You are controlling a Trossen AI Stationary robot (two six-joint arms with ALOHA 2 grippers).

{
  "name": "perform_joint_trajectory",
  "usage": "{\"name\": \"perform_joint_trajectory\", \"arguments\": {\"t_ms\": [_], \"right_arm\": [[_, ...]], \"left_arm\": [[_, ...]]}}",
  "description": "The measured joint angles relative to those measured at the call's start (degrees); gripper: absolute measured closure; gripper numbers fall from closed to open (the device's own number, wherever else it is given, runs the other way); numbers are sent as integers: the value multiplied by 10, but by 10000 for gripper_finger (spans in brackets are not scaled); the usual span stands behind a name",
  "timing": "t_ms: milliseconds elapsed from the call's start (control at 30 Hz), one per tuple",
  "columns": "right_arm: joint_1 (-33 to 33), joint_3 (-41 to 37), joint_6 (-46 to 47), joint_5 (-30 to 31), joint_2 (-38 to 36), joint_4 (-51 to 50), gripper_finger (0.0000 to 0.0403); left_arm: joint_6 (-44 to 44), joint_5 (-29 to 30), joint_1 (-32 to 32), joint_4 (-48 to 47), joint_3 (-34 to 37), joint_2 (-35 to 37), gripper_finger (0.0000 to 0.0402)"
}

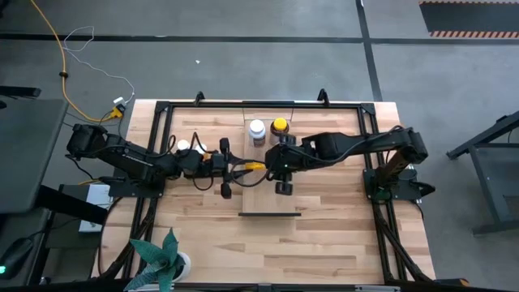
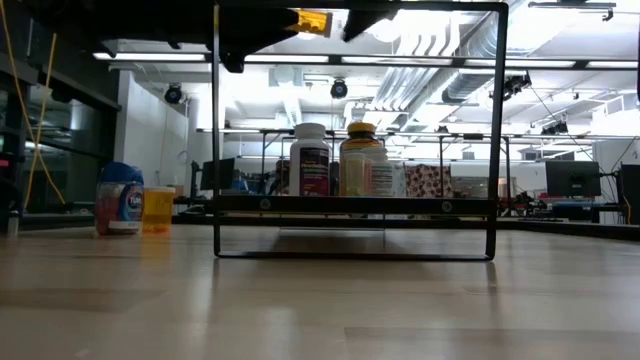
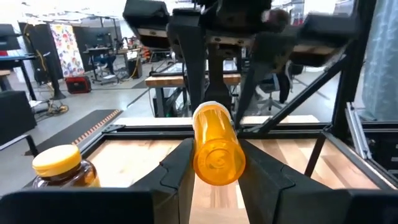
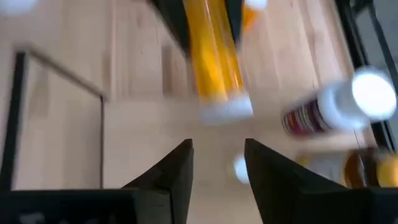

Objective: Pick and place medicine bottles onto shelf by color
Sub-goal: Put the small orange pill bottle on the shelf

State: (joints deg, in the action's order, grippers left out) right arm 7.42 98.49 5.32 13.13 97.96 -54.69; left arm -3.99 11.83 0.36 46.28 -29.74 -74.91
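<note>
Clenching orange bottle between fingers, left pincer mid-table; right pincer released, just beside bottle's cap.

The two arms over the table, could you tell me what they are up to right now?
The left gripper holds a small orange bottle lying sideways above the table's middle. The right gripper faces it with open fingers, not holding anything. A white-capped bottle and a yellow-capped amber bottle already stand on the shelf.
</note>
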Motion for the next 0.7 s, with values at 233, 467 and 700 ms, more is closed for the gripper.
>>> {"name": "perform_joint_trajectory", "arguments": {"t_ms": [233, 467, 700], "right_arm": [[0, 0, -8, 14, -5, -17, 209], [-8, 0, 41, 49, -22, -130, 181], [-3, -189, 25, 35, -87, 77, 180]], "left_arm": [[9, 19, 4, -7, 0, 2, 306], [23, 18, 4, -97, 0, 68, 305], [45, -25, 4, -129, 8, 116, 305]]}}
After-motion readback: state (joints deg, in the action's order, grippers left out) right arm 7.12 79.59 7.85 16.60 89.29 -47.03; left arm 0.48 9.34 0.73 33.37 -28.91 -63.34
